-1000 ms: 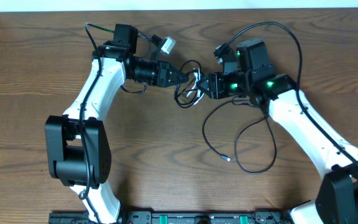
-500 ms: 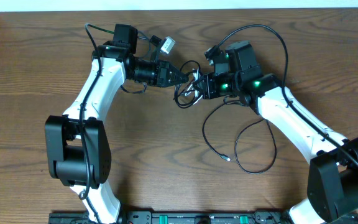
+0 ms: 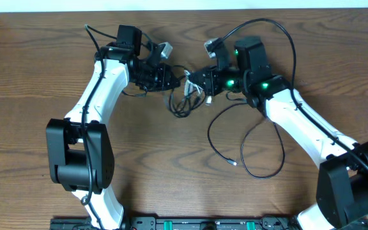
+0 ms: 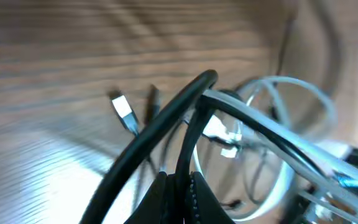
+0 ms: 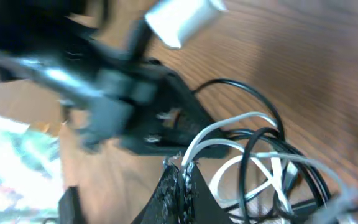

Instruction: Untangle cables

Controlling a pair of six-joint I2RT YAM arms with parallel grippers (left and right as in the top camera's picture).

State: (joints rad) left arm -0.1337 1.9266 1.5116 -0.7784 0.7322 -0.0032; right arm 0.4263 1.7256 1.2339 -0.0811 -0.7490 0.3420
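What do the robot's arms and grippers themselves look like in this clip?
The left arm and right arm have white links with black joints and bases. The left gripper and right gripper are black and tapered. Green lights glow at the right wrist; black wires loop alongside.

Overhead I see even light and sharp detail; my wrist views are motion-blurred, glare whitening the table (image 4: 42, 180) at near left.
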